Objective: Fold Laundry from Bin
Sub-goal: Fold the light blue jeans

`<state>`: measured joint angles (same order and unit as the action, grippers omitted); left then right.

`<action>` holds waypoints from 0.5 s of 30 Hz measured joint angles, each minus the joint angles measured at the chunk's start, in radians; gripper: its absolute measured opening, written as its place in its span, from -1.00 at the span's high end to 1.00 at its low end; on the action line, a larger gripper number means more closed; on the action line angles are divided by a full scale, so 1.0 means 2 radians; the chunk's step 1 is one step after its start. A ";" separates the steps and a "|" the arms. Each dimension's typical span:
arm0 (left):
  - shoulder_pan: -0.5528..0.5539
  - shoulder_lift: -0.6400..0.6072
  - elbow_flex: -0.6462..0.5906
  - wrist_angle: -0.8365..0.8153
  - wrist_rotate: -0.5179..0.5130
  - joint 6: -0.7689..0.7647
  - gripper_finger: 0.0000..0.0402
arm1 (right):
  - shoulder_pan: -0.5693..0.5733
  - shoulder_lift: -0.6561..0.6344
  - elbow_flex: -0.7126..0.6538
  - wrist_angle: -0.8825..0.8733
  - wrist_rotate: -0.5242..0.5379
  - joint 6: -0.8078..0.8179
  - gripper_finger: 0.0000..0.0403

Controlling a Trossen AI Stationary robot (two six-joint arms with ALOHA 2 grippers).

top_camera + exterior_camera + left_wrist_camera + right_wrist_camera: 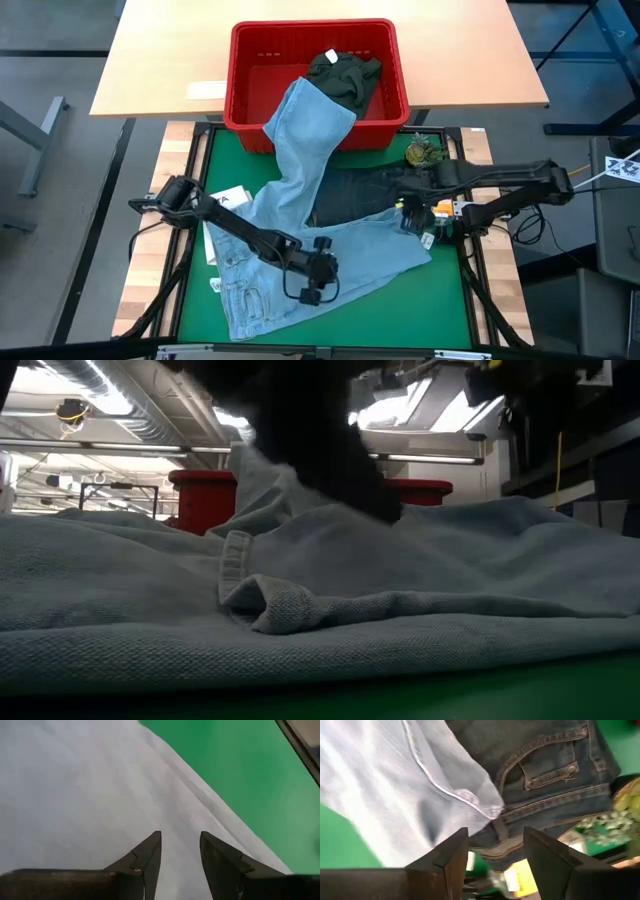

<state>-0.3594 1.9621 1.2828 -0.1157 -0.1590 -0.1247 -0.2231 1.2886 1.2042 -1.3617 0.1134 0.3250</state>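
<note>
Light blue jeans (300, 200) lie spread on the green table. One leg (300, 110) hangs over the near wall of the red bin (240, 70), and the other leg reaches toward the right. Part of them lies on dark navy jeans (360, 190). A dark olive piece (345, 72) rests inside the bin. My left gripper (180, 837) (316, 288) is open over the light jeans near the table's front. My right gripper (495, 832) (408, 215) is open and points down above the light leg's hem corner (487, 807) and the navy jeans' pocket (550, 767).
A green-and-yellow mottled object (422, 150) sits at the table's far right, beside the bin. A white label (228, 197) lies at the left under the left arm. The bin stands on a wooden table (480, 60) beyond. Bare green surface (440, 300) shows at the near right.
</note>
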 joint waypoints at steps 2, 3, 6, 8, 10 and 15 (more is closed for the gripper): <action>0.007 0.000 0.018 -0.001 -0.026 0.000 0.35 | 0.011 -0.014 0.001 0.000 -0.011 0.028 0.05; 0.011 0.000 0.029 0.000 -0.041 0.001 0.35 | 0.019 -0.020 0.001 -0.001 -0.014 0.039 0.05; 0.026 -0.001 0.058 0.006 -0.076 0.007 0.35 | 0.056 -0.033 0.001 -0.001 -0.014 0.087 0.05; 0.037 -0.001 0.068 0.013 -0.083 0.014 0.35 | 0.088 -0.036 0.001 -0.002 -0.014 0.128 0.05; 0.050 -0.001 0.070 0.049 -0.082 0.015 0.35 | 0.123 -0.037 0.000 -0.002 -0.014 0.158 0.05; 0.084 0.003 0.072 0.119 -0.064 0.015 0.35 | 0.210 -0.037 -0.020 0.004 0.006 0.264 0.05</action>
<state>-0.1917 1.9674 1.4261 0.1229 -0.2863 -0.0945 0.1970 1.2152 1.1652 -1.3545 0.1256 0.8523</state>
